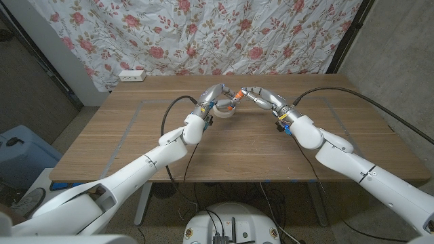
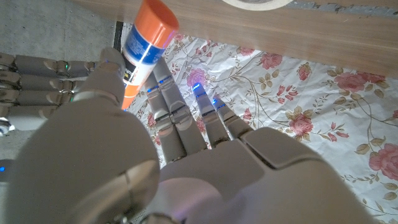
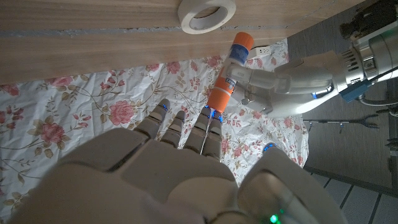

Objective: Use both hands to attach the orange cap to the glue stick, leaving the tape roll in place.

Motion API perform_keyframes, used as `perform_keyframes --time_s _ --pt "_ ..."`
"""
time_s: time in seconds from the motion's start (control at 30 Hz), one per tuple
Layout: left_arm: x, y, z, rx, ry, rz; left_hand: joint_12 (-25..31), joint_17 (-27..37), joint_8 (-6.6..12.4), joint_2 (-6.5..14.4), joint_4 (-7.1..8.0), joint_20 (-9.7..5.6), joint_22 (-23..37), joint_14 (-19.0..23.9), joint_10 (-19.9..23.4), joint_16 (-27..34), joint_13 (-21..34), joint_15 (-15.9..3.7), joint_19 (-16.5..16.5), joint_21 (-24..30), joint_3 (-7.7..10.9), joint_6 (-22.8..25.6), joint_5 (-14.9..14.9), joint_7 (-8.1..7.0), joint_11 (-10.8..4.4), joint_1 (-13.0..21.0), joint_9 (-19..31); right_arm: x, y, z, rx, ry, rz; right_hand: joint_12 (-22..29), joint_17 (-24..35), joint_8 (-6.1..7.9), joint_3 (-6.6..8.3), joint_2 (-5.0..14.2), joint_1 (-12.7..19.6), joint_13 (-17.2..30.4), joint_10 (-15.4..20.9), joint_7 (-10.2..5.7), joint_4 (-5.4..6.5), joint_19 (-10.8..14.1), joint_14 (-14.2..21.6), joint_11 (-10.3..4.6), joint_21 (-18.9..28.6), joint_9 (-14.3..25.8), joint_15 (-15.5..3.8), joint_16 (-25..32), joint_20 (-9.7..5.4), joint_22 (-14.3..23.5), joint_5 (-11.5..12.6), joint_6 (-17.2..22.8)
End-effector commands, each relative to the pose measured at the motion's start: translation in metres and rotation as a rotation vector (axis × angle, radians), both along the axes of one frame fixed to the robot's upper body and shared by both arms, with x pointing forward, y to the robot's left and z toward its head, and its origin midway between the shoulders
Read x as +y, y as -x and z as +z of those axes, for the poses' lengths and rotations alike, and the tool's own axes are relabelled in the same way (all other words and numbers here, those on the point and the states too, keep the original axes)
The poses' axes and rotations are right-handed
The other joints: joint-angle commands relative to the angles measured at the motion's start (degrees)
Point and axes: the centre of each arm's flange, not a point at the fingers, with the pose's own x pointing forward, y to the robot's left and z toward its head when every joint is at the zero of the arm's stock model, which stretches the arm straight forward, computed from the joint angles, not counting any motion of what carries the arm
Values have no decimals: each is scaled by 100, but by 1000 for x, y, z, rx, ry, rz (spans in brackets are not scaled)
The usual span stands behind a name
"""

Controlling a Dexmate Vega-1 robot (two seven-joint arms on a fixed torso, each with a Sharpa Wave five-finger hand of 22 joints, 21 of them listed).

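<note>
Above the white tape roll [image 1: 224,110], both hands meet w/ the glue stick between them, over the far middle of the wooden table [image 1: 135,135].

L hand [image 1: 211,97] grips the white-and-blue glue stick w/ orange ends [image 2: 144,45] between thumb and fingers [image 2: 163,93]; R hand [image 1: 255,94] is at the stick's other end, fingers [image 3: 208,127] part open near its orange cap [image 3: 219,95]. Stick is off the table, just above the tape roll and apart from it. Can't tell if cap is fully seated. Tape roll lies flat on the wood, just under the hands. Behind the roll: floral cloth [image 1: 224,34] hanging at the back, white power strip [image 1: 132,76] at the table's far L edge.
</note>
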Motion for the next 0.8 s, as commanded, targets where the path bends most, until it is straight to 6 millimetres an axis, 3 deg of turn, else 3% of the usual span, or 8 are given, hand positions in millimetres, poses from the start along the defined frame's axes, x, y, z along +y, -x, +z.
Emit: perform_keyframes --time_s 0.03,0.5,0.8 --pt "-3 -1 4 -21 3 12 64 23 155 375 31 -42 13 128 461 69 30 -873 122 50 70 746 0 -68 -312 542 64 1 -2 -1 3 14 -2 13 9 19 -17 54 18 12 42 -29 -8 32 39 -8 14 21 -56 -19 10 19 -12 60" --pt "-4 -2 8 -45 -4 34 135 48 159 478 51 -163 11 373 784 114 50 -982 257 36 83 775 -51 69 -297 804 85 4 -3 -1 1 18 4 4 -1 9 -17 55 -2 12 30 -41 -16 40 42 -13 17 21 -55 -23 8 19 -16 68" --pt "-5 -4 10 -50 -2 35 162 58 165 489 67 -163 11 443 818 129 84 -986 283 33 63 774 -52 63 -294 834 95 6 -4 0 -3 27 6 4 -7 7 -15 55 -8 12 34 -56 -24 46 45 -22 18 21 -60 -26 9 19 -17 80"
